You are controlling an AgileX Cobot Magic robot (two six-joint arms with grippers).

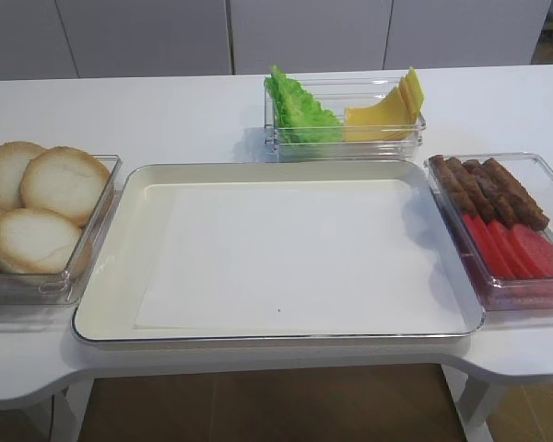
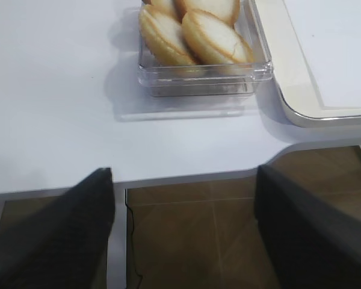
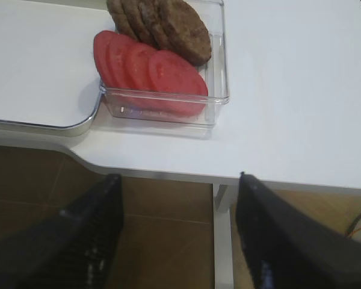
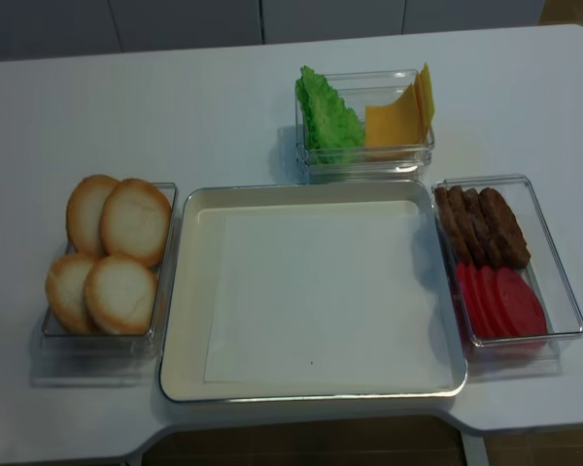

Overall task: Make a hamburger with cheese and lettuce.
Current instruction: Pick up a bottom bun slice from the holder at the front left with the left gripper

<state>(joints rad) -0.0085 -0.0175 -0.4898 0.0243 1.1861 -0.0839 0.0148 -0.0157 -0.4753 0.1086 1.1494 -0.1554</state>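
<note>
White desk (image 1: 184, 115) w/ grey cabinet fronts behind. Center: cream tray (image 1: 111, 276) w/ white paper liner (image 1: 286, 258), nothing on it. Left of tray: clear bin (image 4: 165, 291) w/ four bun halves (image 4: 121, 291), cream faces up, golden rims, overlapping; no burger assembled on tray yet. Behind tray, far edge: clear bin (image 1: 350, 147) w/ lettuce (image 1: 300, 112) in left part, cheese (image 1: 387, 112) fanned in right part, leaning on the end wall. Right of tray: clear bin (image 4: 554, 282) w/ brown patties (image 4: 486, 228) at the far end, red slices (image 4: 500, 303) at the near end. Neither arm visible in the high views. Left claw (image 2: 183, 232) off the desk's front edge, near the bun bin, fingers (image 2: 60, 235) spread wide, holding nothing. Right claw (image 3: 177, 232) likewise off the front edge near the patty bin, fingers (image 3: 289, 235) released, nothing between them.
</note>
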